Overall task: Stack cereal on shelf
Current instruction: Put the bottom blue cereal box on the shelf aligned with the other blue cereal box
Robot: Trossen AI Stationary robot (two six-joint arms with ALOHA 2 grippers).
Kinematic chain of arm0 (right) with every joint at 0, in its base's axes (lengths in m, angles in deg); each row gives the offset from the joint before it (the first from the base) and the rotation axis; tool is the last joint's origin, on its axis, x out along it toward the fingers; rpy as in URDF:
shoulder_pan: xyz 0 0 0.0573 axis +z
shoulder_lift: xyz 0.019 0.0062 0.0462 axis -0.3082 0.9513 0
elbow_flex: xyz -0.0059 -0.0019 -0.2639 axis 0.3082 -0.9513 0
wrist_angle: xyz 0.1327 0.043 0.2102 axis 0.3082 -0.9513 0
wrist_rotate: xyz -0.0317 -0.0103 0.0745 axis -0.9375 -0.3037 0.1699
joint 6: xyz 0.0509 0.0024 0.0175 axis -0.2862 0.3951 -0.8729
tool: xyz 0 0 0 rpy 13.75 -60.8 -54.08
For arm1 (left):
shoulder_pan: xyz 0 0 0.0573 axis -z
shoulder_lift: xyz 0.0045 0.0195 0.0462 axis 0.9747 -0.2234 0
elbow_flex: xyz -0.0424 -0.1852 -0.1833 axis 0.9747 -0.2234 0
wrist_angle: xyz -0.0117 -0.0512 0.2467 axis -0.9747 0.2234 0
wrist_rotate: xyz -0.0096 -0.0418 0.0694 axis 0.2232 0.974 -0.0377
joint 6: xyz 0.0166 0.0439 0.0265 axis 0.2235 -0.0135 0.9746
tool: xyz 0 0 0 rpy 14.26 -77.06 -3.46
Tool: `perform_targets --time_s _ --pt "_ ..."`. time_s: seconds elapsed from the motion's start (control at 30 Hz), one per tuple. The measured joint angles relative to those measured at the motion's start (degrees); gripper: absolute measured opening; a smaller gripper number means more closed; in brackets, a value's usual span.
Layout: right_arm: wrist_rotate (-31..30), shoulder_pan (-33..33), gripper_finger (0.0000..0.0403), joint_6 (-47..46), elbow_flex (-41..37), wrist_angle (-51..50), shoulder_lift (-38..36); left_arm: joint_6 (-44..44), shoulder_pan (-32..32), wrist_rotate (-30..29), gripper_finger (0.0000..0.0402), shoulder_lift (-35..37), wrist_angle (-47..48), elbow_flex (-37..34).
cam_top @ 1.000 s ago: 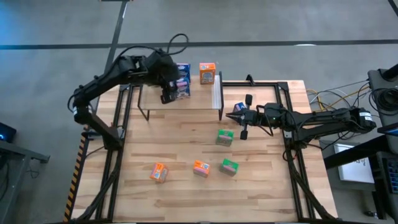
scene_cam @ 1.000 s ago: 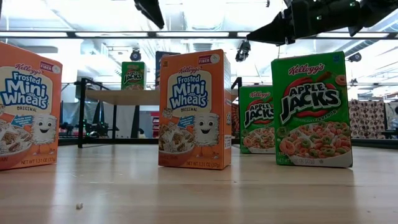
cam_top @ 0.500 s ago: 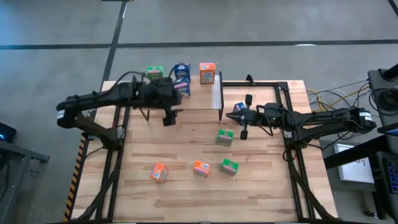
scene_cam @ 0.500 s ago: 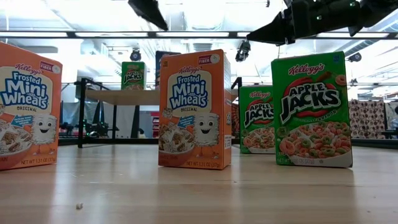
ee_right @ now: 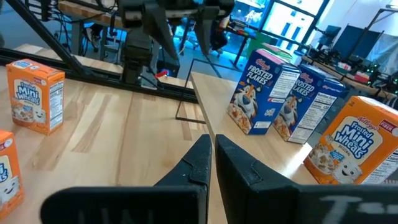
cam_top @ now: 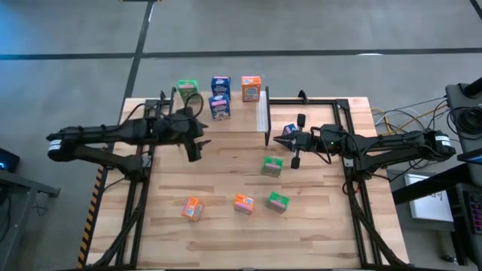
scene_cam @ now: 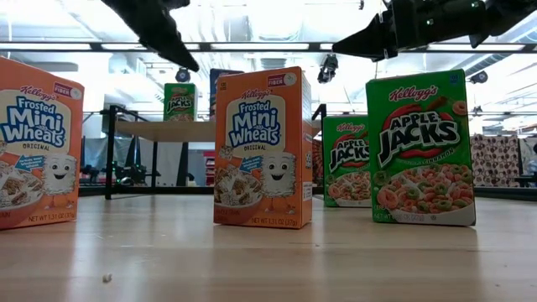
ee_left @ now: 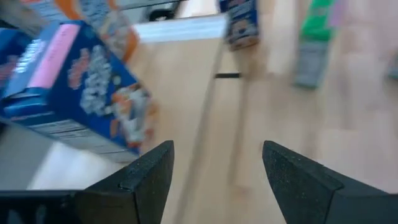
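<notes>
Nearest, ahead of both grippers on the worktop (cam_top: 316,226): 2 orange boxes (cam_top: 193,208), green box (cam_top: 278,202), all upright. Another green box (cam_top: 273,166) just by right gripper (cam_top: 292,141), jaws together. Left gripper (cam_top: 192,147), jaws apart, empty. Beyond it, shelf (cam_top: 241,114) holds 4 upright: green, 2 blue boxes (cam_top: 220,108), orange.

Around your wooden tabletop (cam_top: 226,218) you have a smooth grey concrete floor (cam_top: 301,26), crossed by a dark line (cam_top: 241,54) beyond the table's far edge. Black frame rails (cam_top: 143,188) run along both sides of the top. Look level across the table and you see a bright ceiling with long light panels (scene_cam: 277,25) and a dark horizontal beam (scene_cam: 252,47). Blue-lit windows (ee_right: 292,18) glow at the back of the room.
</notes>
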Motion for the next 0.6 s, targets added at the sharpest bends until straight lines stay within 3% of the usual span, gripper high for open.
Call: perform_targets --time_s 0.17,0.53,0.6 --pt "0.0 0.0 0.0013 -0.1 0.1 0.0 0.0 2.8 -0.1 -8.2 0.0191 -0.7 -3.1 -2.4" --pt "0.0 0.0 0.0013 0.0 0.1 -0.3 0.0 2.9 -0.5 -8.6 0.0020 -7.2 -11.3 -3.0" --pt "0.0 0.0 0.0013 0.0 0.1 -0.5 0.1 2.4 -0.5 -8.6 0.0006 -8.0 -13.3 -3.9"
